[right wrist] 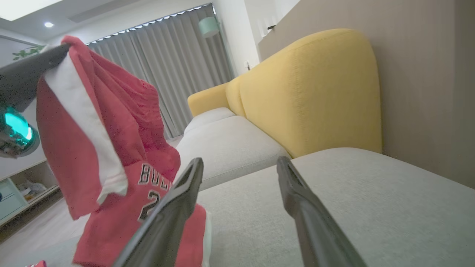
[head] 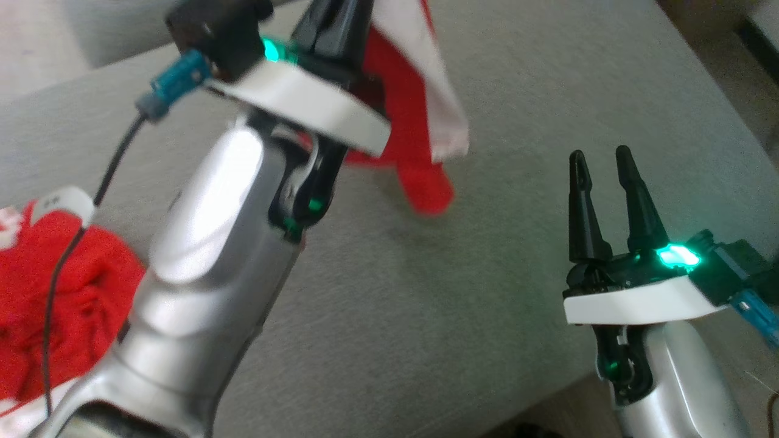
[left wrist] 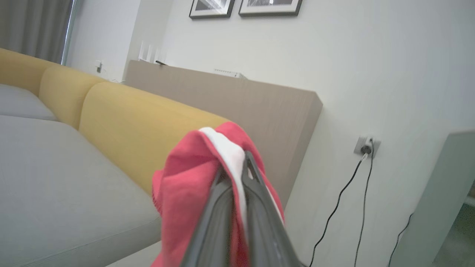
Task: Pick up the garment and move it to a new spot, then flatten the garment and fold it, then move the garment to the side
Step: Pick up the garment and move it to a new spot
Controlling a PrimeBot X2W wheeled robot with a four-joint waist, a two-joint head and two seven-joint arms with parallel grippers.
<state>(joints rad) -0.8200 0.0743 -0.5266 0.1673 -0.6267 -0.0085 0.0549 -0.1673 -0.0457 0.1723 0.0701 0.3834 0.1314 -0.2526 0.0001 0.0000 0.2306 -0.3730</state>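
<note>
The red jersey (right wrist: 144,148) at the lower left of the right wrist view bore pale letters "BUL", with a partly hidden "2" beneath.

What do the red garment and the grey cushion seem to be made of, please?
The red garment looks like soft, matte jersey-type fabric: it hangs in limp folds. The grey cushion is likely woven upholstery cloth, matte, with a fine grainy weave.

Support is a grey sofa seat (head: 426,292) in woven fabric, with a yellow backrest (right wrist: 308,92) behind it. Lying on it is one crumpled red cloth heap (head: 97,292) with white trim, at the near left. Can't tell whether the hanging red jersey (right wrist: 122,148) touches the seat with its hem.
</note>
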